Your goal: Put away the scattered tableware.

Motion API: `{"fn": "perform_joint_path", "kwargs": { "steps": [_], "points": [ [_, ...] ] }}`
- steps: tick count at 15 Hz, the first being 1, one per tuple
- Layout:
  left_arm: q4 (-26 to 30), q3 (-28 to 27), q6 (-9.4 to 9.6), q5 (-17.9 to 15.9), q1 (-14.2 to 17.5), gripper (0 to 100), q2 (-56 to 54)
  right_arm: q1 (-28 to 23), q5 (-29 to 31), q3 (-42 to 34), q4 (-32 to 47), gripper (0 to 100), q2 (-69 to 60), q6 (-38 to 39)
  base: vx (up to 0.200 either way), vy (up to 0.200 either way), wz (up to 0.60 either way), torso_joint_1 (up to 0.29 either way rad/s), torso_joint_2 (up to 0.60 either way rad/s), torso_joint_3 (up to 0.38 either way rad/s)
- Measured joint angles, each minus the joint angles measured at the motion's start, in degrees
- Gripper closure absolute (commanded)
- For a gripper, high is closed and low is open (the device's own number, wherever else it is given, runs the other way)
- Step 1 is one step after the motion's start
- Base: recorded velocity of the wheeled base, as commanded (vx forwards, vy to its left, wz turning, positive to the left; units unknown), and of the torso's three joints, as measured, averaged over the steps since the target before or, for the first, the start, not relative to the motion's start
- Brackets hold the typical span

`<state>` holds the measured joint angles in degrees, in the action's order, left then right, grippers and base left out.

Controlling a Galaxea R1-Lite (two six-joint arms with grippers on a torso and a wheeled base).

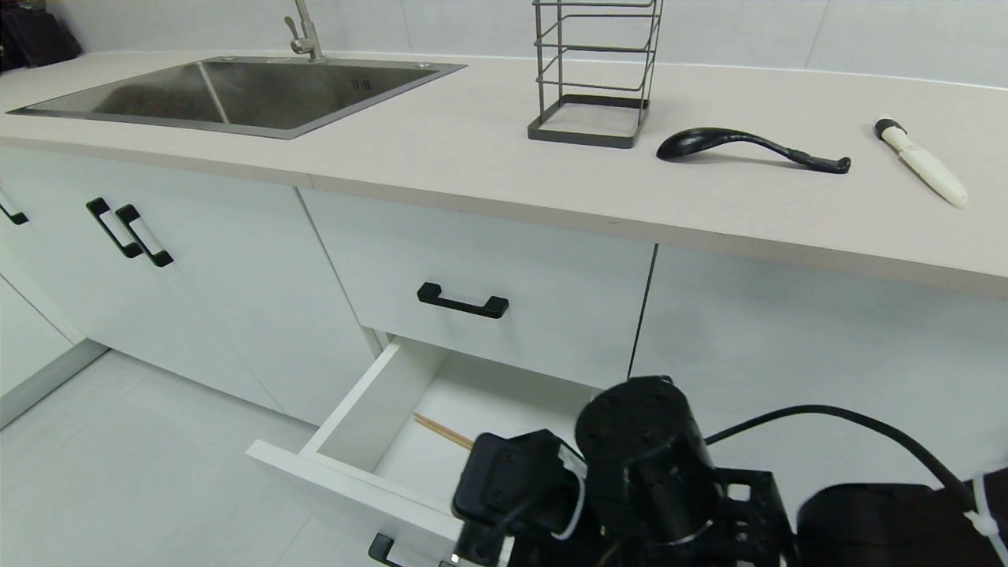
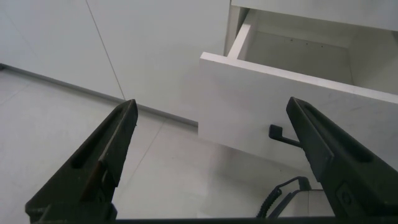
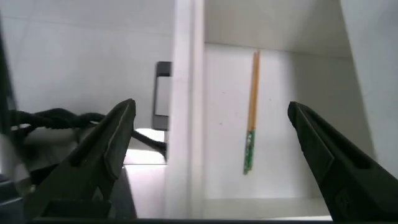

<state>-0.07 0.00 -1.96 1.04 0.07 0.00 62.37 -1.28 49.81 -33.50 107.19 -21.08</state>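
We see a pale beige countertop [image 1: 472, 150] with a steel-grey sink [image 1: 236, 90] at ten o'clock, a dark grey wire rack [image 1: 587, 135] at twelve, and toward two a glossy black spoon [image 1: 748, 146] and a cream utensil [image 1: 925, 164] with a black end. In the white drawer [image 1: 370, 402] lie tan chopsticks [image 3: 252, 112] with green ends.

We are in a kitchen: a steel sink [image 1: 236, 94] with faucet [image 1: 303, 31] set in a pale countertop [image 1: 472, 157] over white cabinets [image 1: 197, 268].

Bright, even overhead light; faint soft shadows
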Motion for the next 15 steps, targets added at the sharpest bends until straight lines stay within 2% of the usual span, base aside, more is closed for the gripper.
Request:
{"fn": "perform_joint_path", "kwargs": {
  "steps": [3,8,11,15],
  "points": [
    [0.0,0.0,-0.02,0.0,0.0,0,0.0,-1.8,-5.0,-12.3,-5.3,0,-7.5,0.1,0.000,0.000,0.00,0.000,0.00,0.000],
    [0.0,0.0,-0.02,0.0,0.0,0,0.0,-8.1,-8.8,-25.4,-6.3,0,-23.2,0.1,0.000,0.000,0.00,0.000,0.00,0.000],
    [0.0,0.0,-0.02,0.0,0.0,0,0.0,-11.4,-11.8,-26.4,-6.1,0,-27.8,0.2,0.000,0.000,0.00,0.000,0.00,0.000],
    [0.0,0.0,-0.02,0.0,0.0,0,0.0,-11.5,-11.8,-26.8,-3.5,0,-27.4,0.7,0.000,0.000,0.00,0.000,0.00,0.000]
  ]
}}
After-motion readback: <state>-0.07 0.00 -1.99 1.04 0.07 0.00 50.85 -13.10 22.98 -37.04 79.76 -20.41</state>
